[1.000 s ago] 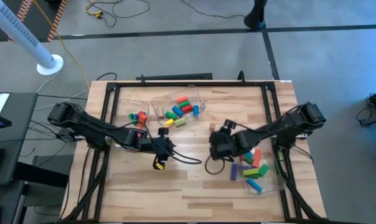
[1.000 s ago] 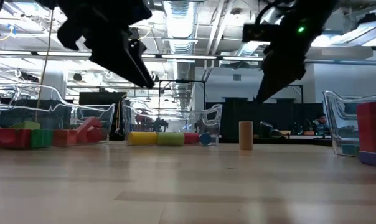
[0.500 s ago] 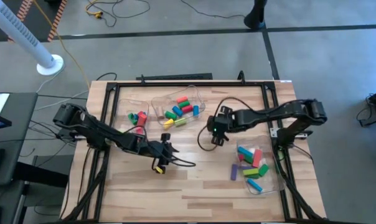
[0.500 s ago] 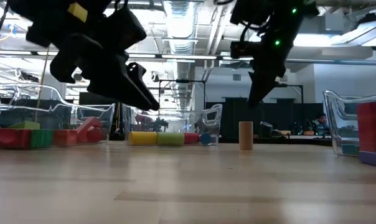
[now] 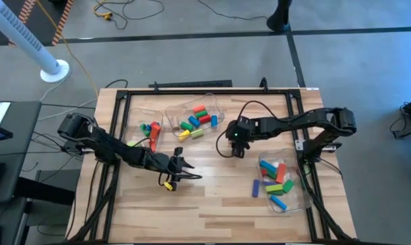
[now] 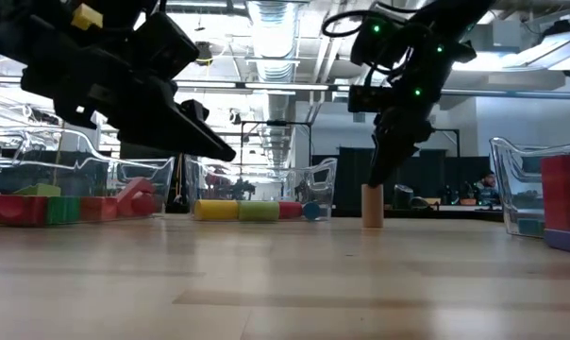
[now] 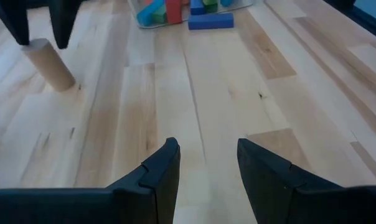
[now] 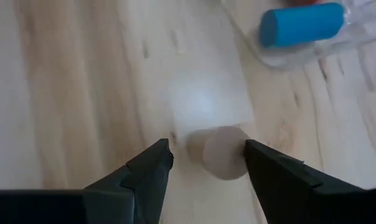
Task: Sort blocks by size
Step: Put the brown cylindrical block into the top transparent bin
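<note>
- The right gripper (image 8: pixel 206 163) hangs directly over a plain wooden cylinder (image 6: pixel 372 206) that stands upright on the table (image 5: pixel 212 197), a little toward the far edge from its centre and just off the corner of the middle bin (image 5: pixel 216 105).
- From the right wrist camera the cylinder's round top shows between the two fingers, closer to one than the other; the jaws are spread wider than the block and nothing is pinched.
- The relation that matters: the block's long axis runs vertically, straight below the pincer, so a plain descent should bring the fingers down either side of it. A slight sideways correction looks advisable, since the block sits off-centre in the gap.
- The low view shows the fingertips just above the cylinder's top, not yet around its sides.
- The left gripper (image 7: pixel 203 163) hovers over bare wood nearer the middle of the table, fingers parted and holding nothing; the cylinder lies well ahead of it, so the right arm is plainly the nearer.
- Coloured blocks (image 5: pixel 195 121) already lie in the middle bin at the far edge, more in the left bin (image 5: pixel 134 112), and others in the bin by the right edge (image 5: pixel 302 197).
- Knocking the standing block over is the risk.
</note>
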You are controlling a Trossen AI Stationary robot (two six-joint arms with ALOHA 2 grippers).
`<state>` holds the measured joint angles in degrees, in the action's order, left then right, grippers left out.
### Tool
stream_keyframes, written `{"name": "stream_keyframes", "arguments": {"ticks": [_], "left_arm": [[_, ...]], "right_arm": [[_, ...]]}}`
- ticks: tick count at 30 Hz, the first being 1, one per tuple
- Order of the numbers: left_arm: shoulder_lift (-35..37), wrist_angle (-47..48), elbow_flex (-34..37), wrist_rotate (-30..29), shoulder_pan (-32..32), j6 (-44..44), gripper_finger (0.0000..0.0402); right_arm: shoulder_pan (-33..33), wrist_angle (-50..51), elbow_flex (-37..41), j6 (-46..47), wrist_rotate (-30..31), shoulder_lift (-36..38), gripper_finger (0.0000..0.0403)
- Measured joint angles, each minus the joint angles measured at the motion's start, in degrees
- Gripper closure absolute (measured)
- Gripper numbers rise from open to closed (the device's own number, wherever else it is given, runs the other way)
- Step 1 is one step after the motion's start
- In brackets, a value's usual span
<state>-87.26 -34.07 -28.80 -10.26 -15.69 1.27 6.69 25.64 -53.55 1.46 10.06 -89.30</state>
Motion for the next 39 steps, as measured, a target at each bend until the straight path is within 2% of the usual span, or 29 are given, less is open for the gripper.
{"name": "stream_keyframes", "arguments": {"ticks": [10,19,26,31,34,39], "left_arm": [[0.0,-0.09,0.0,0.0,-0.01,-0.22,0.0246],[0.0,-0.09,0.0,0.0,0.01,-0.63,0.0246],[0.0,-0.12,0.0,0.0,0.01,-0.87,0.0246],[0.0,-0.12,0.0,0.0,0.01,-1.09,0.0246],[0.0,-0.12,0.0,-0.01,0.01,-1.09,0.0246],[0.0,-0.12,0.0,0.0,0.01,-1.09,0.0246]], "right_arm": [[2.74,-5.33,3.39,0.01,0.62,-0.02,0.0159],[-0.27,-4.94,4.23,1.66,0.44,-0.02,0.0165],[-1.15,-4.4,4.23,-5.94,3.95,-0.02,0.0179],[2.75,-4.97,4.23,-9.7,4.17,-0.02,0.0179],[6.31,-5.32,4.2,-11.7,1.8,-0.02,0.0179],[11.76,-5.05,4.2,-14.7,-6.37,-0.03,0.0179]]}}
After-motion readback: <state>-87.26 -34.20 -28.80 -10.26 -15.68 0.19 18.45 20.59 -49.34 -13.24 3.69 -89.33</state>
